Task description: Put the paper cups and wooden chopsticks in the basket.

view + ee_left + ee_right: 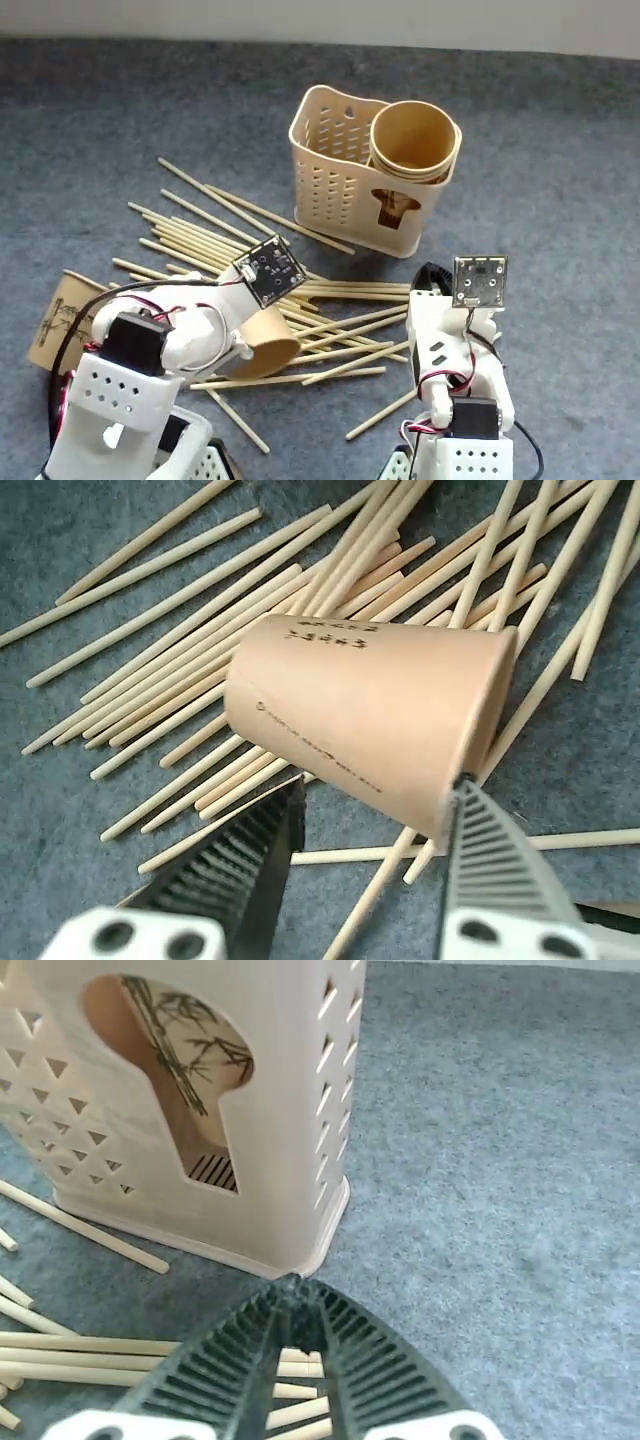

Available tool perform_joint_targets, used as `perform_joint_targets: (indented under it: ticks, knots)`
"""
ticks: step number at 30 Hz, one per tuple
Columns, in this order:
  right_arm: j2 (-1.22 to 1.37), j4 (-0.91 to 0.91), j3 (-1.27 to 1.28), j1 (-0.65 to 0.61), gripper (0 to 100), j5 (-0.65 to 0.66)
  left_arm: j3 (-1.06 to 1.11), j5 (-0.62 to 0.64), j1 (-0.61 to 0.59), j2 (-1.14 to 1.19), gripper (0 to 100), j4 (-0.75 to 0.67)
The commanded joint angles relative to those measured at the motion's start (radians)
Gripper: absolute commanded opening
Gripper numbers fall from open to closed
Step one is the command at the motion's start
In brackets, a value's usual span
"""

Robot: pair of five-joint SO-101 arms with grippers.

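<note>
A brown paper cup (370, 715) lies on its side across loose wooden chopsticks (200, 650). My left gripper (375, 815) is open, one finger on each side of the cup, and the finger (490, 850) by the rim touches it. In the high view this cup (268, 345) lies under the left arm. A second cup (62, 318) lies flat at the far left. The cream basket (340, 185) holds stacked cups (412, 140). My right gripper (295, 1288) is shut and empty, just in front of the basket's (290, 1110) corner.
Chopsticks (340, 325) are strewn over the grey carpet between the two arms and towards the basket, and one stick (380, 413) lies near the right arm's base. Open carpet (560, 250) stretches to the right of the basket.
</note>
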Motion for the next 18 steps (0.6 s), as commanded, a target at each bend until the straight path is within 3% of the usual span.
perform_joint_targets:
  ticks: [1,12,18]
  knots:
    - [-0.012,-0.025,-0.005,0.001,0.5,0.014,-0.048,-0.003,-0.005,-0.008,16,-0.018]
    - [-0.012,-0.025,-0.005,0.001,0.5,0.017,0.004,-0.005,-0.005,-0.01,16,-0.04]
    - [-0.012,-0.025,-0.005,0.001,0.5,0.018,0.124,0.002,-0.031,-0.01,23,-0.17]
